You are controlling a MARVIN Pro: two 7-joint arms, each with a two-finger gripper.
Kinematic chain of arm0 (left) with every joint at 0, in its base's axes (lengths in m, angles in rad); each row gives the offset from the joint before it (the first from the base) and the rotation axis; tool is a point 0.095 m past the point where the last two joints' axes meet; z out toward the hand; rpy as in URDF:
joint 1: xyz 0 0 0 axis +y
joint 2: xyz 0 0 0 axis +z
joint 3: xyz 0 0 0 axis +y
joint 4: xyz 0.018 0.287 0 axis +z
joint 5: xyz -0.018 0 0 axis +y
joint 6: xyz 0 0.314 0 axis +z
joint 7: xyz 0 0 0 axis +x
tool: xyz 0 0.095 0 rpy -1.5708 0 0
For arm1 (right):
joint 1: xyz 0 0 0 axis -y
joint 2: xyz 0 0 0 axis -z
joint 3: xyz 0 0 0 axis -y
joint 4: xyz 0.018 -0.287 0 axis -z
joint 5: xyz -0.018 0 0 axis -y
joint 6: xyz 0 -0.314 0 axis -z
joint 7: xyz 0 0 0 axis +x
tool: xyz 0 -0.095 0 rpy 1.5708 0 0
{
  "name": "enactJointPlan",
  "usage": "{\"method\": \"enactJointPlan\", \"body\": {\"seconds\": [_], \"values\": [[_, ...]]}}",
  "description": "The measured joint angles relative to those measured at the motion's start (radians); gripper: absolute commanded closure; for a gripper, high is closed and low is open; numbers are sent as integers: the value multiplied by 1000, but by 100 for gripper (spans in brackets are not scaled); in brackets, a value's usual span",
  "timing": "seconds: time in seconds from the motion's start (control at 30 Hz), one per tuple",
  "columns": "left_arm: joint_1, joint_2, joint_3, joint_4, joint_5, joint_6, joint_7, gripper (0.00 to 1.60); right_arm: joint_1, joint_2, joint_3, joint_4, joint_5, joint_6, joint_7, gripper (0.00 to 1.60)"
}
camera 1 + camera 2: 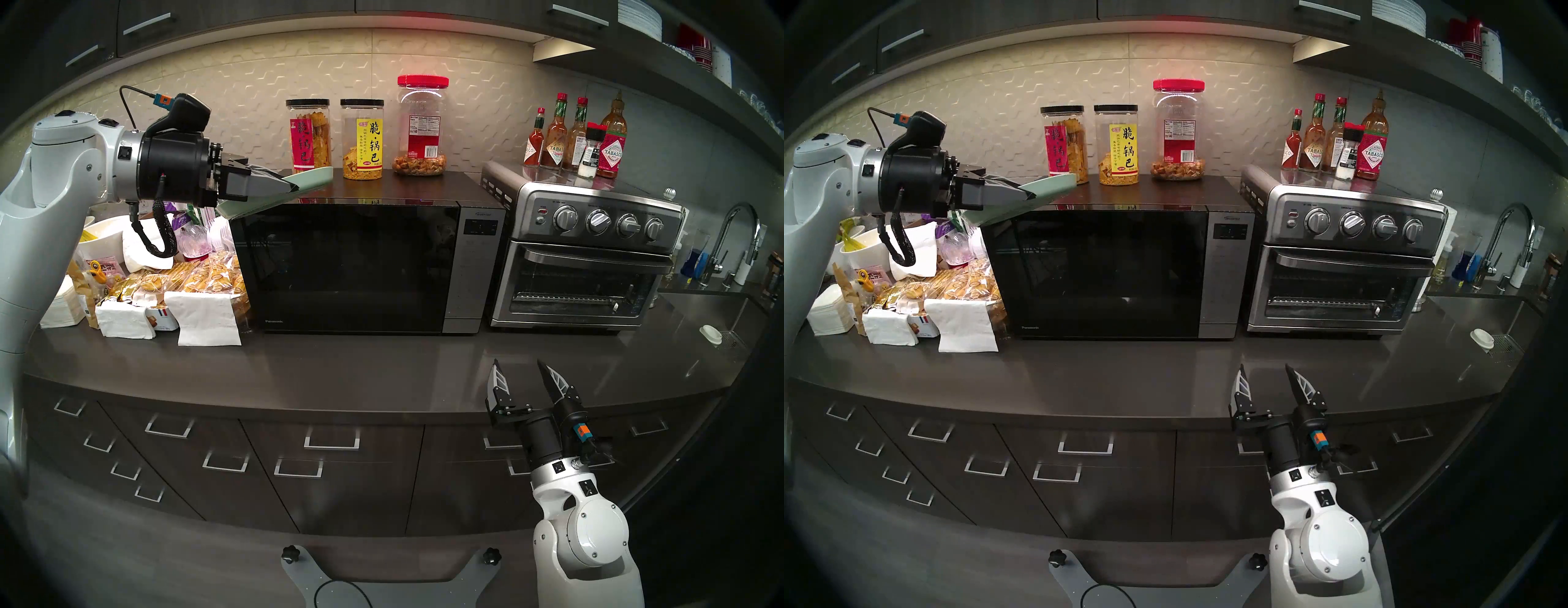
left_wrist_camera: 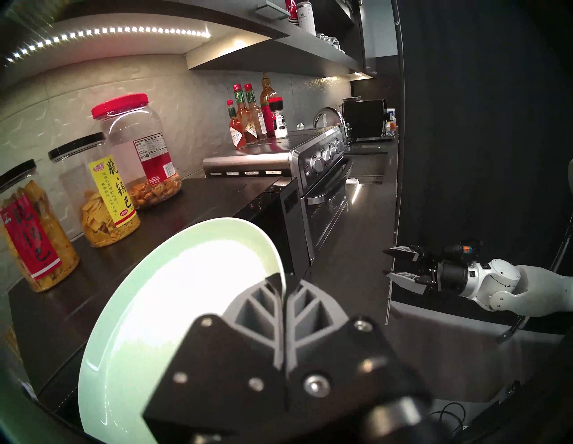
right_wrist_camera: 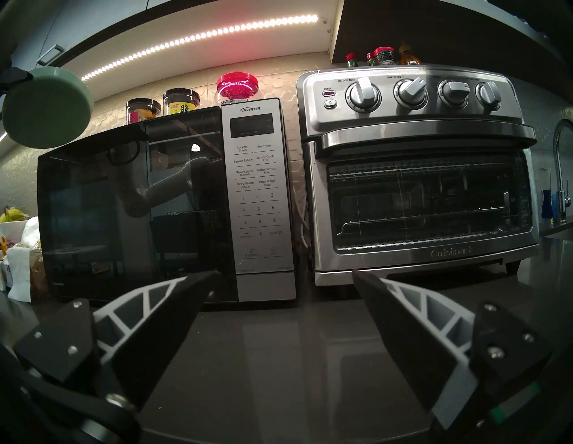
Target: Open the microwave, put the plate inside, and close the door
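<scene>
Left gripper (image 1: 285,187) clamped on the rim of the mint-green plate (image 1: 312,178); plate held tilted in the air above the top left corner of the Panasonic microwave (image 1: 365,263). Microwave door (image 1: 345,267) shut. Right gripper (image 1: 521,373) fingers spread wide, holding nothing, low over the desk (image 1: 382,369) in front of the microwave's control panel (image 3: 259,198).

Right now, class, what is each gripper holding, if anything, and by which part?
The left gripper is shut on the mint-green plate, pinching its rim. The right gripper is open over the countertop and holds nothing.
</scene>
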Motion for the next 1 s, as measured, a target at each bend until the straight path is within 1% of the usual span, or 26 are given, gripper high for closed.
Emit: {"method": "enactJointPlan", "body": {"seconds": [0.03,0.23,0.27,0.53,0.77,0.93,1.0], "values": [[19,9,-23,-12,-9,4,4,160,0,0,0,0,0,0,0,0],[87,35,-104,-52,-36,18,13,160,0,0,0,0,0,0,0,0],[106,42,-127,-62,-42,23,17,160,0,0,0,0,0,0,0,0],[209,64,-244,-109,-61,47,37,160,0,0,0,0,0,0,0,0],[299,59,-349,-144,-54,68,58,160,0,0,0,0,0,0,0,0],[370,37,-423,-171,-20,92,82,160,0,0,0,0,0,0,0,0],[389,31,-440,-177,-12,99,89,160,0,0,0,0,0,0,0,0]]}}
